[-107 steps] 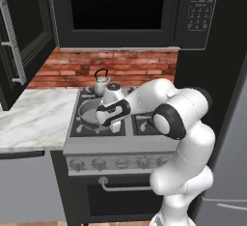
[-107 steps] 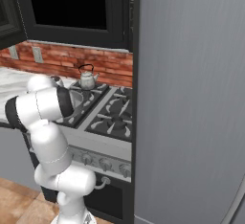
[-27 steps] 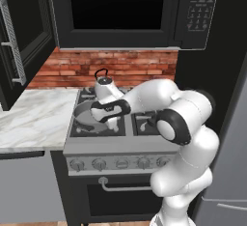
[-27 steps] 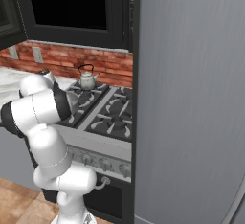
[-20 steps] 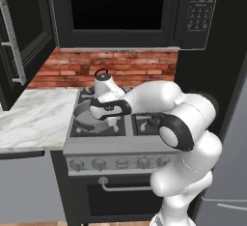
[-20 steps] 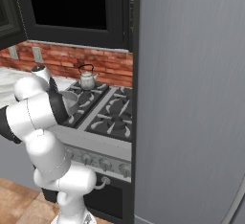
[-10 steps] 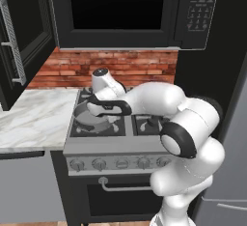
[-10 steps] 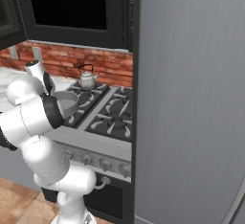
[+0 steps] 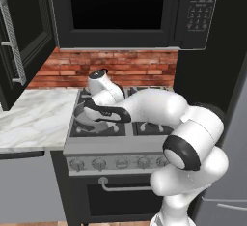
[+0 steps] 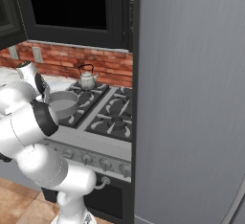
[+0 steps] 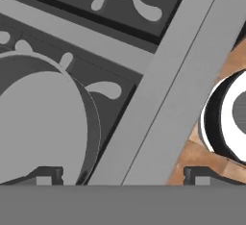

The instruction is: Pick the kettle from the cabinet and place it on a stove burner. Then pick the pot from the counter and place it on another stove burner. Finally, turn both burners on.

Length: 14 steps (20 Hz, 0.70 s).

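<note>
Matt grey metal pot [image 10: 61, 104], silvery metal kettle [image 10: 87, 80], veined marble counter [image 9: 34, 119], rough red brick backsplash [image 9: 130, 68]

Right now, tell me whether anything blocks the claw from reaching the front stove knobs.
Nothing visible does. The open claw hangs over the pot on the front left burner, and the knobs lie bare below the range's front edge. The kettle sits behind.

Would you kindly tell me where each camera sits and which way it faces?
Left base view: behind the arm's left, facing the stove; the arm reaches over the pot.
Right base view: behind its right, facing the same stove, pot and kettle; the arm fills the lower left.
Hand view: looks down at the pot rim; open pincer tips at the bottom.
</note>
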### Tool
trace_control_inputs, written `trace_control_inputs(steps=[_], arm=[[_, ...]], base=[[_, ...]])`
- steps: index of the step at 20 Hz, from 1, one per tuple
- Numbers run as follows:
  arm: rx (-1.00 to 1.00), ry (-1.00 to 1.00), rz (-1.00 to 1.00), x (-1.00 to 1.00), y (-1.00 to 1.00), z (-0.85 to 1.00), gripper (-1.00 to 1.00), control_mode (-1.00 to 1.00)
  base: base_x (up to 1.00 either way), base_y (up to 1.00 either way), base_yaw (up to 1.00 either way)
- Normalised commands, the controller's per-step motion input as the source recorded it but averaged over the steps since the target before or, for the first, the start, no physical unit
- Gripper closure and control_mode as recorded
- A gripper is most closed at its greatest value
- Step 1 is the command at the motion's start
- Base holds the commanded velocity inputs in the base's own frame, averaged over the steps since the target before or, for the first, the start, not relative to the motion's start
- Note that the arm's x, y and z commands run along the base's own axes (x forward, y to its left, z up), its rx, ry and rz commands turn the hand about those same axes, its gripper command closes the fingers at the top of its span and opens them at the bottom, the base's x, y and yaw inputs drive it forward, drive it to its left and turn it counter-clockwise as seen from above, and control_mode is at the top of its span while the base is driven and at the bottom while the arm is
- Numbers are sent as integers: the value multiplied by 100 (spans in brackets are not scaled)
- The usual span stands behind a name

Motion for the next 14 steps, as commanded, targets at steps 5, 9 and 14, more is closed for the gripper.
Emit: trace_control_inputs(steps=[5, 9, 14], arm=[[-5, 0, 1, -31, 1, 0, -100, -100], [-5, 0, 1, -28, 1, 0, -100, -100], [-5, -1, 1, -30, 4, 0, -100, -100]], base=[[0, 0, 0], [0, 0, 0], [0, 0, 0]])
